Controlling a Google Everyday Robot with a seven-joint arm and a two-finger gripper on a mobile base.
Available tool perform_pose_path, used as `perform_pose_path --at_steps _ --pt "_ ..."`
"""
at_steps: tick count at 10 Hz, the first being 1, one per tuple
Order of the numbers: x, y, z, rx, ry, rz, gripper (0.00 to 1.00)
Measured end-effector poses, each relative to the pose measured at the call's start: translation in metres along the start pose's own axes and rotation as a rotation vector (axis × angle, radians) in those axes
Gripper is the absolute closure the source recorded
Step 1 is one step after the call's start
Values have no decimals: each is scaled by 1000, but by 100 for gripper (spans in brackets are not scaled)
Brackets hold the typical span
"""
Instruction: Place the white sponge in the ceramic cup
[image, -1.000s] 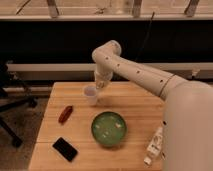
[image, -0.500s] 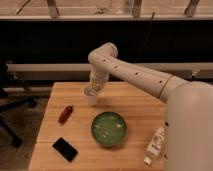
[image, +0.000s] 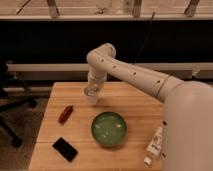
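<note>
end effector (image: 92, 91): directly over the cup (image: 92, 98), near table (image: 135, 107) back edge; grip state can't tell
sponge: not visible
tip: release only when centred over the cup

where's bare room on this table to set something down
Bare wood lies along the table back edge right of the cup, and at the left edge between the red object and phone. It is crowded around the gripper, green bowl and tube.

Arm bent at elbow, forearm pointing straight down; end effector (image: 91, 93) low over table's far-left part
</note>
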Motion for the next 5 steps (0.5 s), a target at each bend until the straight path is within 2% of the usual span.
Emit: perform_pose_path --at_steps 5 --pt "9 -3 -1 16 16 6 20"
